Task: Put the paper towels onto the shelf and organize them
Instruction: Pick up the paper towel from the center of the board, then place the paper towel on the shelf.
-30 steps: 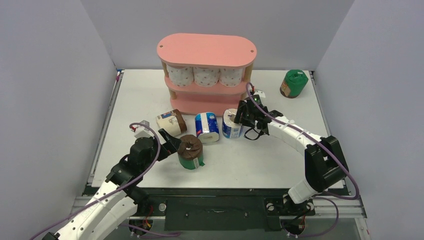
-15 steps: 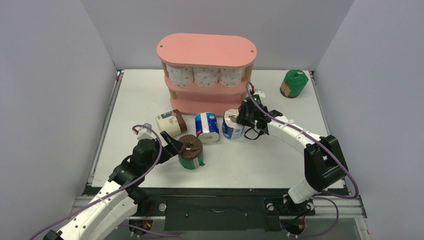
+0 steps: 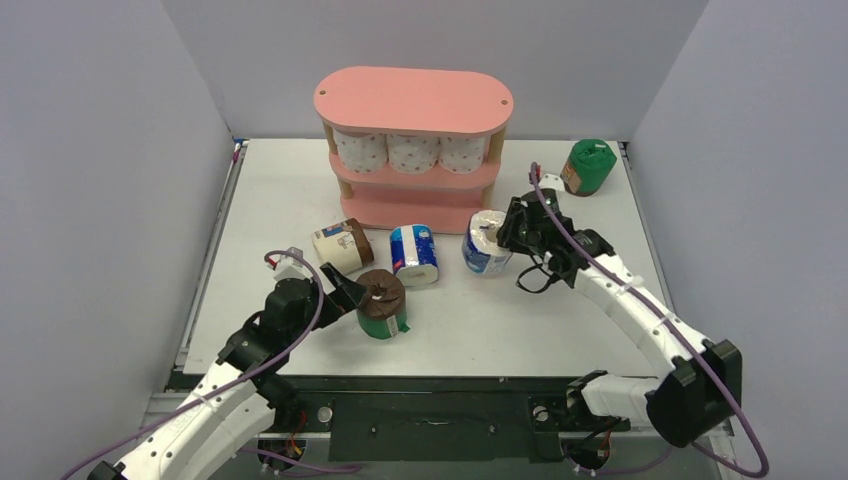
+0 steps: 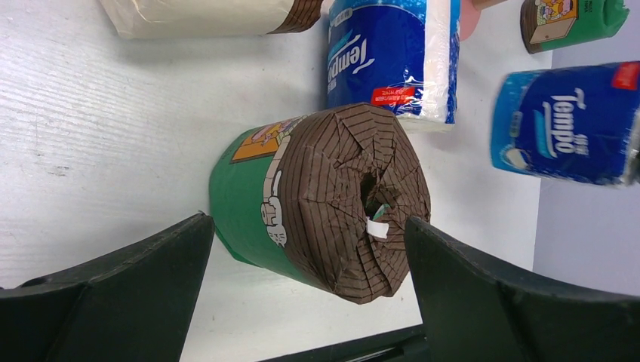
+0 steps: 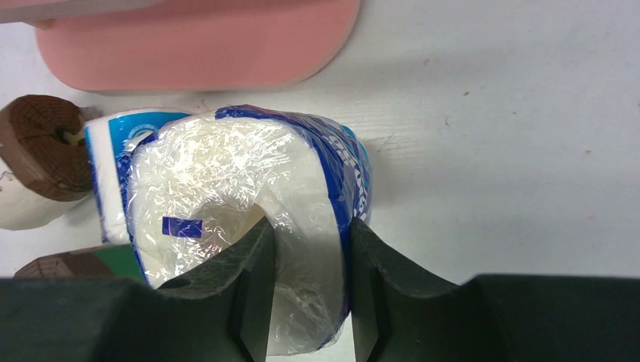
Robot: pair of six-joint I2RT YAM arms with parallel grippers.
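Left arm, lower left of top view: bent, left gripper (image 4: 308,226) spread wide. Right arm, right side: outstretched, right gripper (image 5: 309,235) pinching blue-and-white roll (image 5: 219,162).

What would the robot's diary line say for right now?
right gripper: shut on blue-and-white Tempo roll | left gripper: open around green-and-brown roll | shelf: three dotted rolls on middle tier
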